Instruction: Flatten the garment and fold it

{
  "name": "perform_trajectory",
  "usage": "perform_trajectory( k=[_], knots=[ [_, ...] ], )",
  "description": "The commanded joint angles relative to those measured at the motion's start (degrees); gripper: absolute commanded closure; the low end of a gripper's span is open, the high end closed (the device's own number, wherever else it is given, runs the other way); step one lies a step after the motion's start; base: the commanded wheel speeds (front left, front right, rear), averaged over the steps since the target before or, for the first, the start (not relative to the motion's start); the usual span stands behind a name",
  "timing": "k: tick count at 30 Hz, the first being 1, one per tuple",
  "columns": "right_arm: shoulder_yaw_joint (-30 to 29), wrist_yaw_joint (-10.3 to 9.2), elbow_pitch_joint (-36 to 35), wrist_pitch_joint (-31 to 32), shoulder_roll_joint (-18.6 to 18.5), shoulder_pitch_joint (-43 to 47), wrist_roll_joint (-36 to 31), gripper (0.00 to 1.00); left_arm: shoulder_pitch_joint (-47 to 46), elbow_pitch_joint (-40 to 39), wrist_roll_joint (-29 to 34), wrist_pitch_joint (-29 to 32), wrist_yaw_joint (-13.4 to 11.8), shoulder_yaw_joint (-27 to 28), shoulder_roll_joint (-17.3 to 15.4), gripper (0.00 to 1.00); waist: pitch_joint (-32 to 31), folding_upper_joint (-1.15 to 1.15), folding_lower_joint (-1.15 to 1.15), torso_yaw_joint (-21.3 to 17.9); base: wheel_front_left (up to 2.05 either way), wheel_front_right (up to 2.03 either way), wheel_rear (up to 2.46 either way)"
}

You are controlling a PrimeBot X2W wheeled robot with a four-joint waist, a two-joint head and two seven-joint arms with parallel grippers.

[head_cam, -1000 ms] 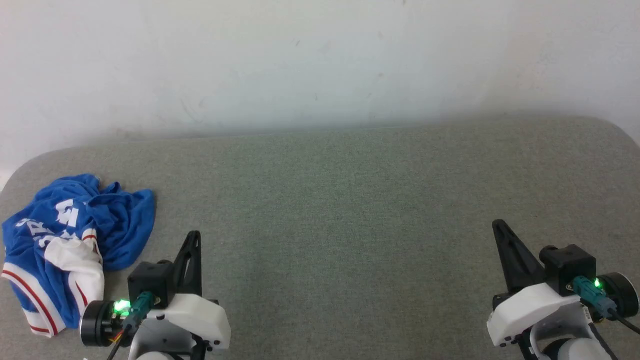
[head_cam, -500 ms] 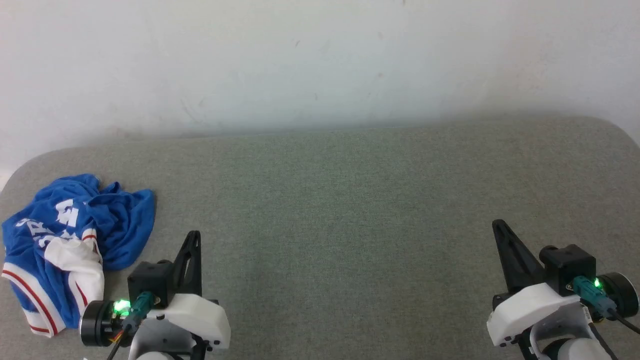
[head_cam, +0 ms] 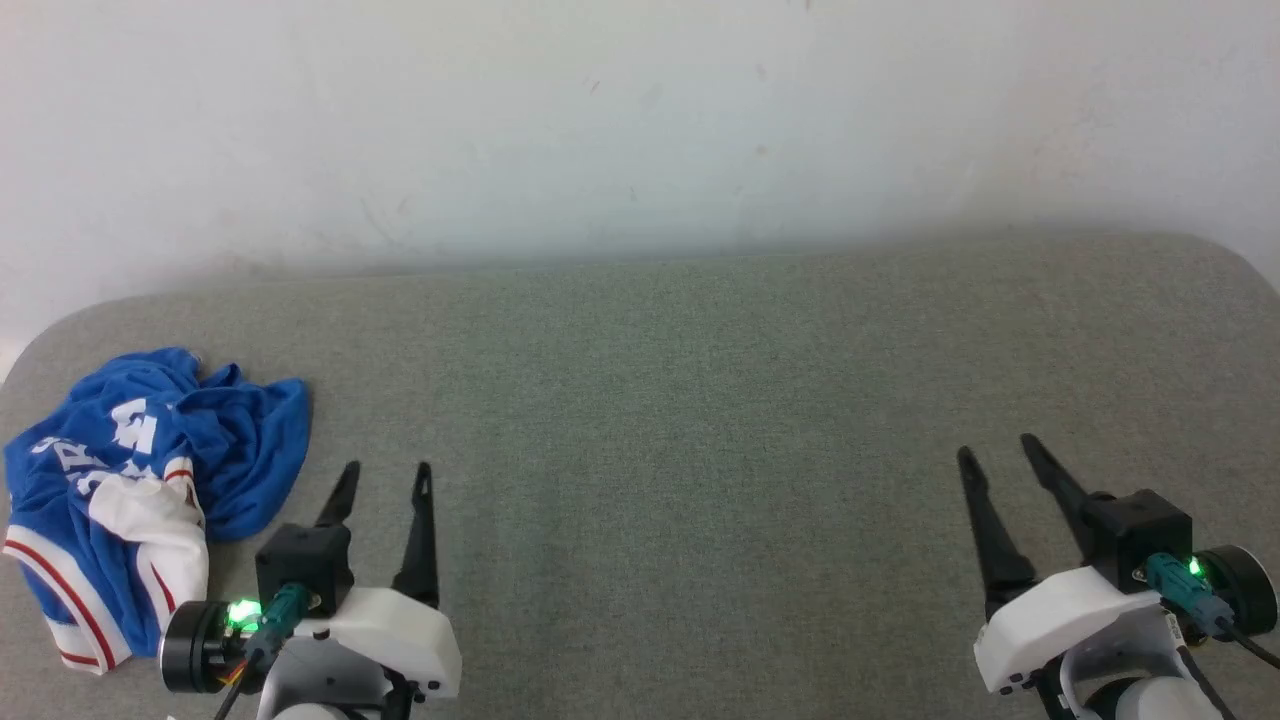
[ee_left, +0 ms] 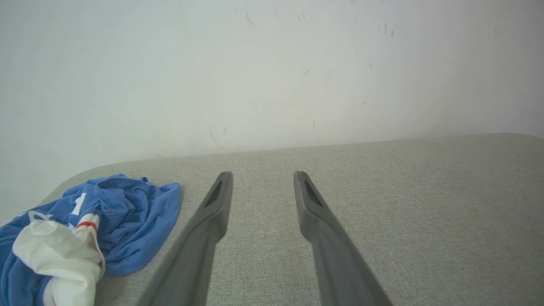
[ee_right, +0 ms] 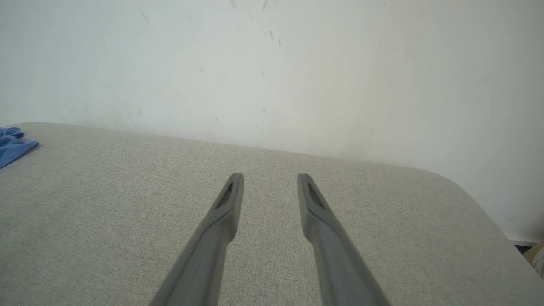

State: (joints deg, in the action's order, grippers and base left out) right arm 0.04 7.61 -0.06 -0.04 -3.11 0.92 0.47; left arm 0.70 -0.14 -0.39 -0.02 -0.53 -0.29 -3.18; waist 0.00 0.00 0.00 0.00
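Note:
The garment (head_cam: 140,480) is a royal-blue jersey with a white sleeve and red-and-white trim, lying crumpled in a heap at the far left of the grey padded table (head_cam: 680,400). My left gripper (head_cam: 385,470) stands open just right of the heap, apart from it, with nothing between its fingers. The left wrist view shows the heap (ee_left: 85,225) at lower left of the open left gripper (ee_left: 263,175). Far off at the lower right, my right gripper (head_cam: 995,448) is open and empty too. The right wrist view shows the right gripper (ee_right: 270,176) and a blue corner of the garment (ee_right: 12,144) at its left edge.
A white wall (head_cam: 640,120) rises behind the table's far edge. The table's rounded corners show at the far left and far right. Grey fabric stretches between the two grippers.
Both grippers have opened from shut. Neither arm has shifted, and the garment lies as before.

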Motion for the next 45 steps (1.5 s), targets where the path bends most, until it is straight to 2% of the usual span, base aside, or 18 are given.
perform_trajectory(
  k=[1,24,45],
  knots=[
    [-0.04,0.0,0.02,-0.04,0.0,0.0,0.03,0.0,0.02,0.01,-0.03,-0.03,0.02,0.0,0.0,0.0,0.01,0.0,0.0,0.0,0.0,0.0,0.0],
    [-1.63,-0.02,0.62,-2.79,0.04,-0.04,1.16,0.0,0.88,0.15,-1.76,-2.78,1.47,0.36,0.05,0.0,0.4,0.0,0.0,1.46,0.0,0.0,0.0],
    [-1.74,-0.04,1.23,-5.3,0.08,-0.66,0.62,0.0,1.44,0.49,-4.01,-5.3,2.64,0.35,0.11,0.0,1.14,0.0,0.0,8.71,0.0,0.0,0.0]
  ],
)
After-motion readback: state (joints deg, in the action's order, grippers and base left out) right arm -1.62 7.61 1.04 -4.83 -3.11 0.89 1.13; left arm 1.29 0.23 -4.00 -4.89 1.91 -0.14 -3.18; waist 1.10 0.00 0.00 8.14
